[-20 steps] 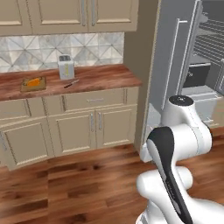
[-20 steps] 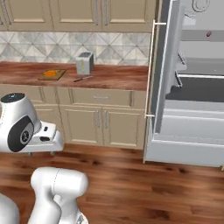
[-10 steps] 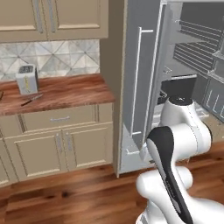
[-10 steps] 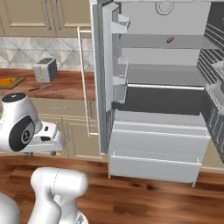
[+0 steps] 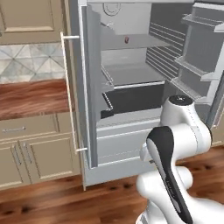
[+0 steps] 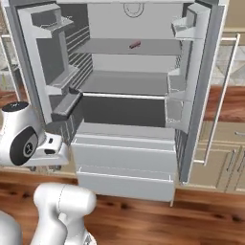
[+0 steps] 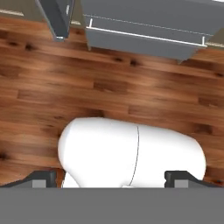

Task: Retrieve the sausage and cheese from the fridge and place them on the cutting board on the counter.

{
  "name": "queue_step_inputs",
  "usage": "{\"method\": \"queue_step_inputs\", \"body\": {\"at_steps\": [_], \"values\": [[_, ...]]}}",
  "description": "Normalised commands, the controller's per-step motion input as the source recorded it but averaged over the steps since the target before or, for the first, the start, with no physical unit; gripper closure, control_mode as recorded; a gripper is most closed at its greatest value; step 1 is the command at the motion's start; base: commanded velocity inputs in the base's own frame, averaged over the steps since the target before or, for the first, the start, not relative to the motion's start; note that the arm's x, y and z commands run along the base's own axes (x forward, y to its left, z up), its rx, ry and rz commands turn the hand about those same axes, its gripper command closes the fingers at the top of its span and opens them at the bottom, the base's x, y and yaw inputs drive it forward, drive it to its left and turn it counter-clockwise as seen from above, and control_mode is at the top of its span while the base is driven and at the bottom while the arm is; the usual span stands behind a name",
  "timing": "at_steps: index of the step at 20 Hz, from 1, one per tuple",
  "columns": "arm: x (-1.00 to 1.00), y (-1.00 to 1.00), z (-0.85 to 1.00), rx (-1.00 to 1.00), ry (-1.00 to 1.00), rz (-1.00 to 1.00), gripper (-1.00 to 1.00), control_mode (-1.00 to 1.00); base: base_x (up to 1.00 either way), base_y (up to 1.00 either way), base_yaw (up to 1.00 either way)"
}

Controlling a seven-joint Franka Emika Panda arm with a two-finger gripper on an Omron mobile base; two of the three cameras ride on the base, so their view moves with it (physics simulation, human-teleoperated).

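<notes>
The fridge (image 6: pixel 129 95) stands with both doors swung wide, its grey shelves and bottom drawers in plain sight. On an upper shelf, toward the back, lies the sausage (image 6: pixel 135 44), a small reddish-brown cylinder resting on its side; from the left base view it shows as a tiny dark red spot (image 5: pixel 127 40) on the same shelf. The cheese cannot be made out on any shelf. To one side of the fridge runs the reddish-brown worktop (image 5: pixel 30 98) over beige cabinets (image 5: pixel 35 148) with silver handles. The arm is folded low in front of the fridge, well apart from the shelves. In the hand view the fingers (image 7: pixel 43 178) are spread wide with nothing between them, pointing down at the wooden floor (image 7: pixel 109 92), with the fridge's lowest drawer (image 7: pixel 144 37) along the top edge.
</notes>
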Motion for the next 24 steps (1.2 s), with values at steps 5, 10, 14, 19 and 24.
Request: {"method": "queue_step_inputs", "body": {"at_steps": [5, 10, 14, 19, 24], "values": [[0.0, 0.0, 0.0, 0.0, 0.0, 0.0, -1.0, 1.0, 0.9, -1.0, 0.0], [0.0, 0.0, 0.0, 0.0, 0.0, 0.0, -1.0, 1.0, 0.68, -0.46, 0.0], [0.0, 0.0, 0.0, 0.0, 0.0, 0.0, -1.0, 1.0, 0.41, 0.0, 0.0], [0.0, 0.0, 0.0, 0.0, 0.0, 0.0, -1.0, 1.0, 0.13, 0.22, 0.0], [0.0, 0.0, 0.0, 0.0, 0.0, 0.0, -1.0, 1.0, 0.54, 0.48, 0.0]]}}
